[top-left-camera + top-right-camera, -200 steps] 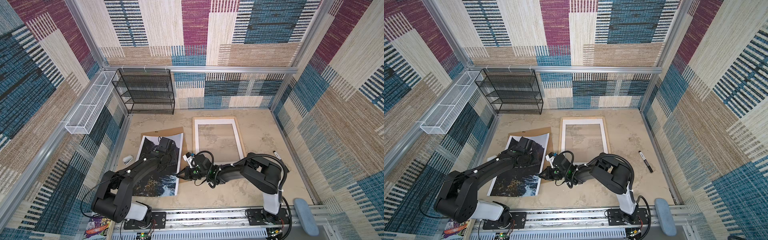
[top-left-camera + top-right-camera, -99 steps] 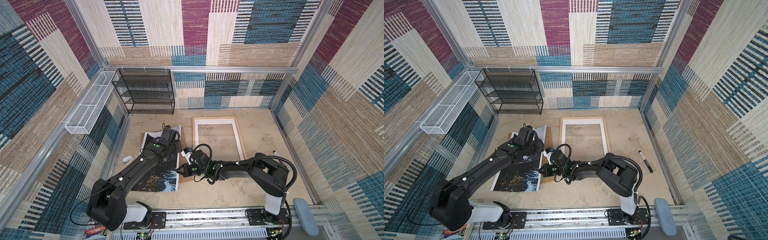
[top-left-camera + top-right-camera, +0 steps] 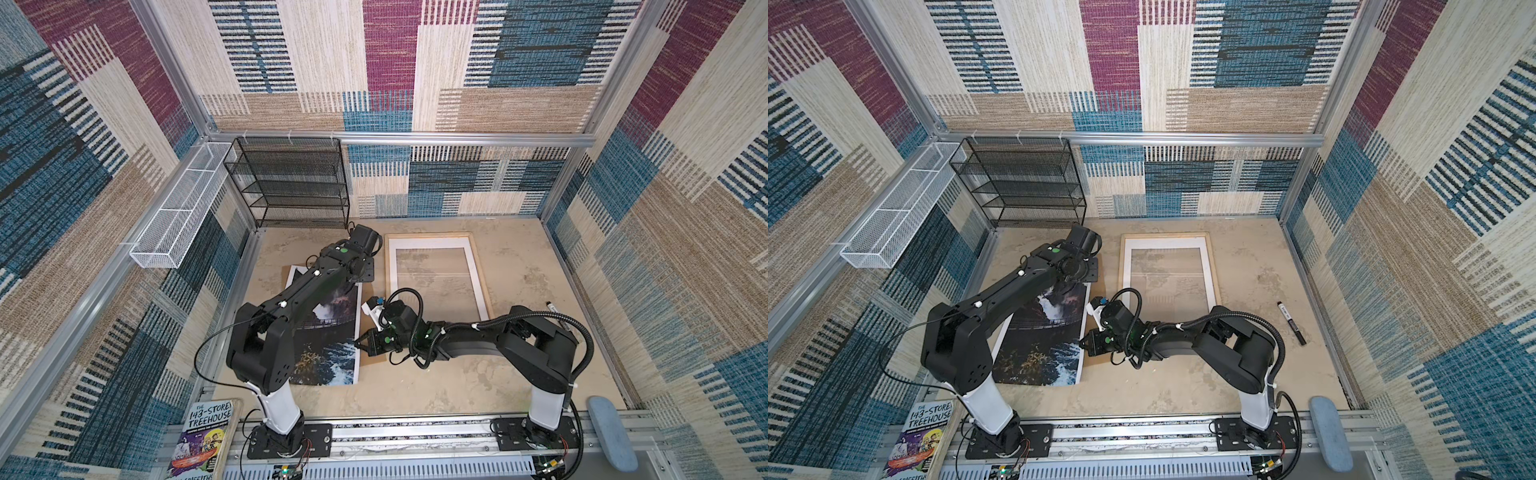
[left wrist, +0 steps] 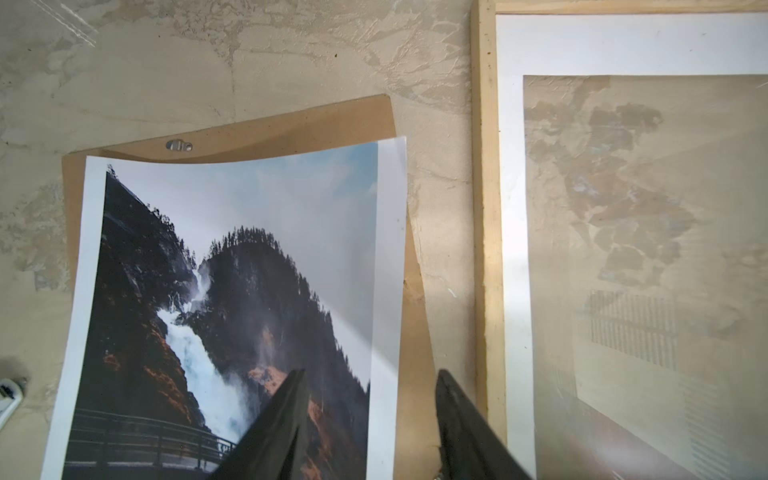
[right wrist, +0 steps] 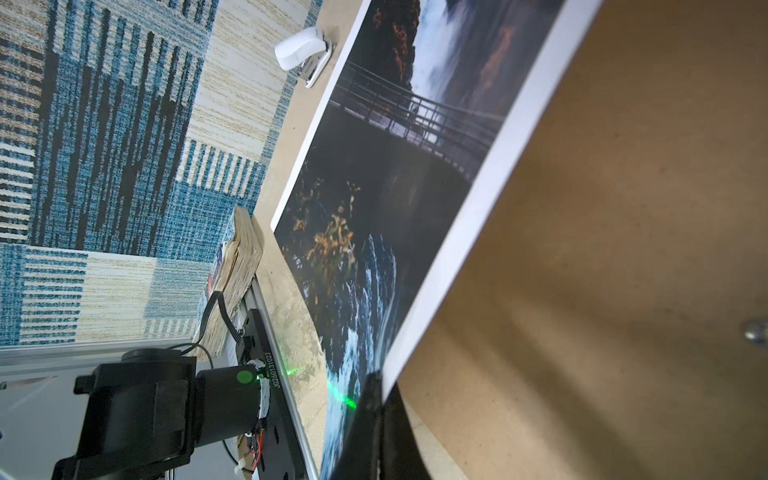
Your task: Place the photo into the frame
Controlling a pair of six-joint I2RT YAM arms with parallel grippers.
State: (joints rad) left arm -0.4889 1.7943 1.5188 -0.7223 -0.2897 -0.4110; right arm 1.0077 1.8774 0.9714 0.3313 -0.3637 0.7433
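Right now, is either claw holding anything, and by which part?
The right claw pinches the photo by its white side border; the left claw holds nothing.

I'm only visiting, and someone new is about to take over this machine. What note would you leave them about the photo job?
Right gripper: shut on the white border of the photo, on the edge facing the frame.
Left gripper: open above that same edge, holding nothing.
The photo lies on the brown backing board, beside the frame.
The frame lies flat with the white mat inside and nothing in its window.
Done: photo gripped. Left: carry it over and lay it in the frame.
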